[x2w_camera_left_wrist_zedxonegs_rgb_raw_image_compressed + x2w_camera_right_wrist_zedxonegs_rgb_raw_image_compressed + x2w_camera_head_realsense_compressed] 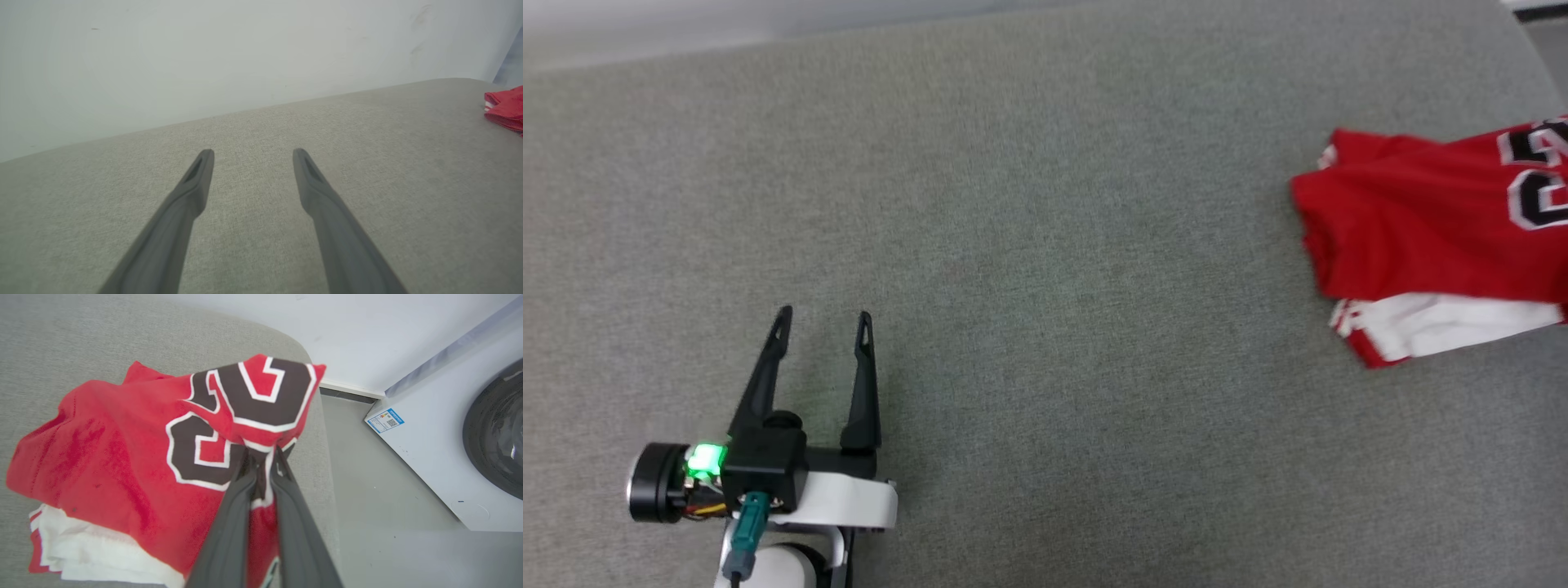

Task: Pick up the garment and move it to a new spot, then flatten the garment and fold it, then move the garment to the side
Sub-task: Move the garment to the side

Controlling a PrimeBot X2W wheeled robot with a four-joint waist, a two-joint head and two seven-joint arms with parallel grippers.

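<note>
The garment (1429,245), a red jersey with white sleeves and black white-outlined digits, lies bunched at the right edge of the grey table top, running out of the head view. In the right wrist view my right gripper (261,455) is shut on a fold of the garment (122,457) by the black number, lifting that part into a peak. A white sleeve (94,555) with striped trim lies under the red cloth. My left gripper (823,320) stands open over bare table at the lower left, far from the garment. The left wrist view shows my left gripper (253,157) and a corner of the garment (506,108).
The grey fabric-covered table (1013,245) stretches wide between my left gripper and the garment. Its right edge (322,416) runs just past the garment, with floor beyond. A white appliance (449,449) with a round dark door stands to the right. A pale wall (204,61) lies behind the table.
</note>
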